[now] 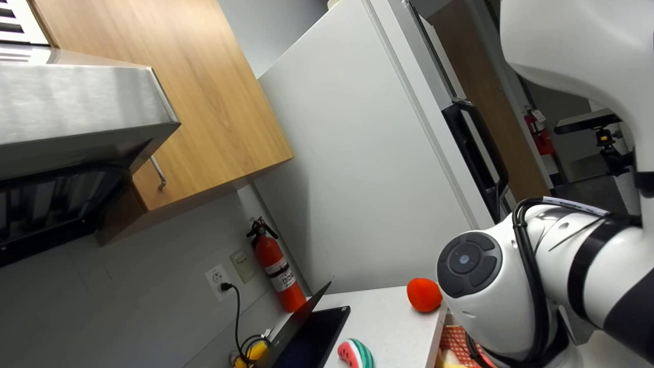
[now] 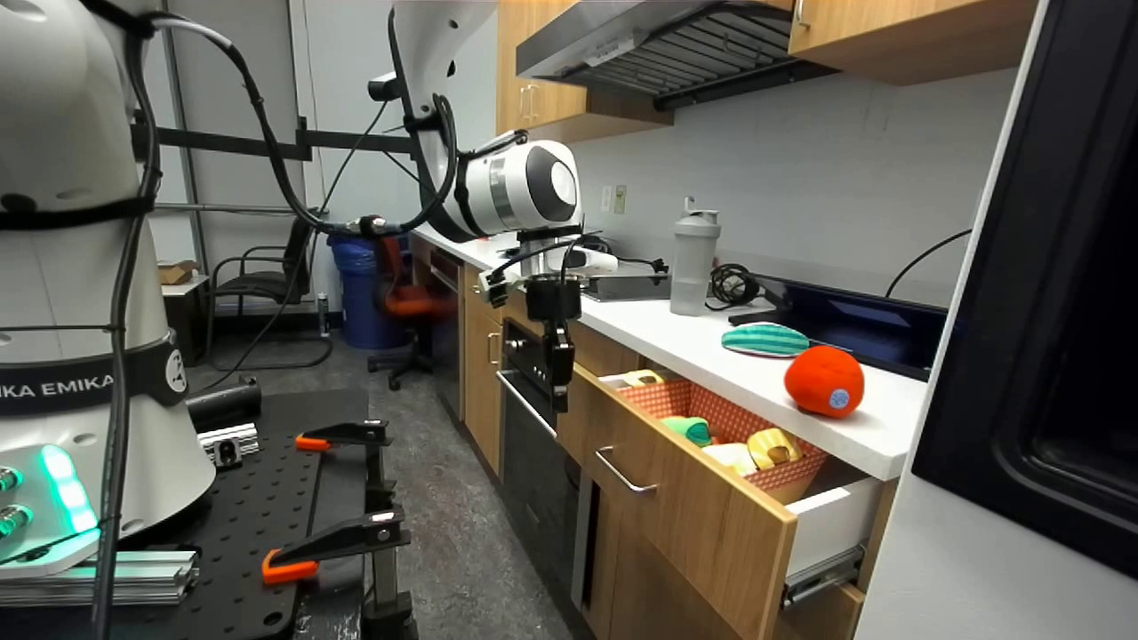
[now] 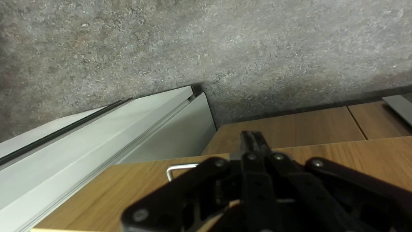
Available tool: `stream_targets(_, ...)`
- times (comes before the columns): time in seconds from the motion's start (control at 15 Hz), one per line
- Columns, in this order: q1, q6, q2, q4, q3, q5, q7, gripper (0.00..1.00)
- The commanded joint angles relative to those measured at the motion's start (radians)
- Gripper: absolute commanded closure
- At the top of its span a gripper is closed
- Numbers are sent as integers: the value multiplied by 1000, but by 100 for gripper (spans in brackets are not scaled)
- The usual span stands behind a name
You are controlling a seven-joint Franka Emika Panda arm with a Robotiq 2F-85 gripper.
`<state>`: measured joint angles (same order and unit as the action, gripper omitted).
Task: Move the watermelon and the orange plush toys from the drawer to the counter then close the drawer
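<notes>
We find the fingers (image 3: 248, 143) drawn together in the wrist view, their dark tips set side by side and meeting. In an exterior view we see them hanging tip-down by the drawer (image 2: 698, 511), on the outer side of its wooden front and towards the end nearer the oven (image 2: 538, 471). In the wrist view the drawer's silver handle (image 3: 183, 166) shows just beside them. Whether the fingers touch the front we cannot tell.

Both of the task's things rest on the white bench (image 2: 889, 409), well apart from the fingers, with the pulled-out drawer between. The orange plush (image 2: 822, 380), round and a strong red-orange, sits close to the bench's front edge, and in an exterior view it turns a pale round label to us. The watermelon plush (image 2: 765, 340) lies farther in from that edge, just beside a dark panel (image 2: 862, 324); its striped green rind shows in both exterior views, and in an exterior view we also see its red cut face (image 1: 349, 352). The two are apart, with bare bench between them.

Inside the drawer we see a red checked basket (image 2: 722, 406) with stuffed shapes (image 2: 772, 449) in it, green, yellow and white. Farther along the bench a pale bottle (image 2: 693, 276) stands upright, with a coil of black cable (image 2: 734, 283) beside it. In an exterior view the arm (image 1: 490, 306) fills much of the right side.
</notes>
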<state>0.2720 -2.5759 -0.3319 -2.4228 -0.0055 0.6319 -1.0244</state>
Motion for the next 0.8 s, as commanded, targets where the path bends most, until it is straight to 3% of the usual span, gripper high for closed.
stream_targets(0.0, -1, -11, -30, 21, -12, 1, 25, 100)
stream_targets(0.73, 17, -6, -177, 164, -73, 72, 8, 100)
